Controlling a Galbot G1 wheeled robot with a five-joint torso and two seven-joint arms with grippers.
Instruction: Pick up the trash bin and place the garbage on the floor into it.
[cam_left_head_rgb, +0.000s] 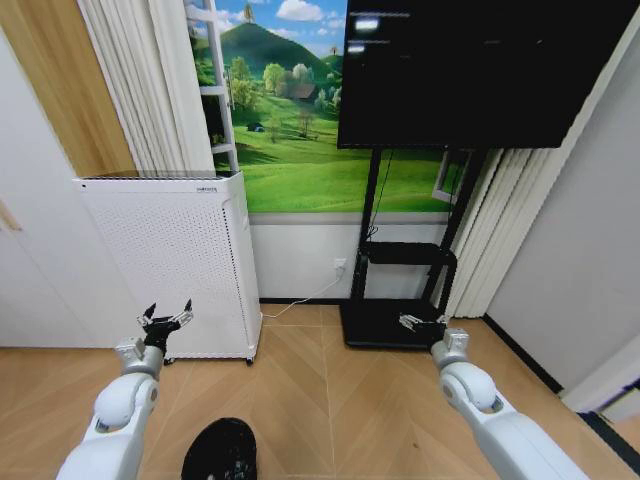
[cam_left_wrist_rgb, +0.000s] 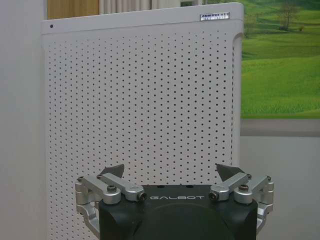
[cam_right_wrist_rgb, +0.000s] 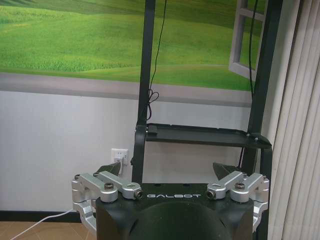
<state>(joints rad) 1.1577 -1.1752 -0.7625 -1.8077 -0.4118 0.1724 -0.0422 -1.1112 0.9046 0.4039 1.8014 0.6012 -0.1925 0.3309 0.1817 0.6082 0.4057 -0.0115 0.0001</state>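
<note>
Trash bin (cam_left_head_rgb: 221, 450) — a small black round-rimmed container — sits on the wood floor at the bottom edge of the head view, close in front of the robot and slightly left of centre. It stands upright, its open mouth facing up. The left gripper (cam_left_head_rgb: 167, 318) is raised above and beyond it, fingers spread, in front of a white perforated appliance (cam_left_head_rgb: 170, 260). The right gripper (cam_left_head_rgb: 421, 321) is held out level on the other side, before a black TV stand (cam_left_head_rgb: 400, 300), well apart from the bin. Judging by this, the left arm is the nearer one, and the bin lies below and behind its fingertips, toward the robot.

From the left wrist, the left gripper (cam_left_wrist_rgb: 171, 172) shows its jaws wide apart, empty, facing the appliance (cam_left_wrist_rgb: 140, 100).

From the right wrist, the right gripper (cam_right_wrist_rgb: 170, 170) is likewise spread and empty — facing the stand's shelf (cam_right_wrist_rgb: 200, 135).
</note>
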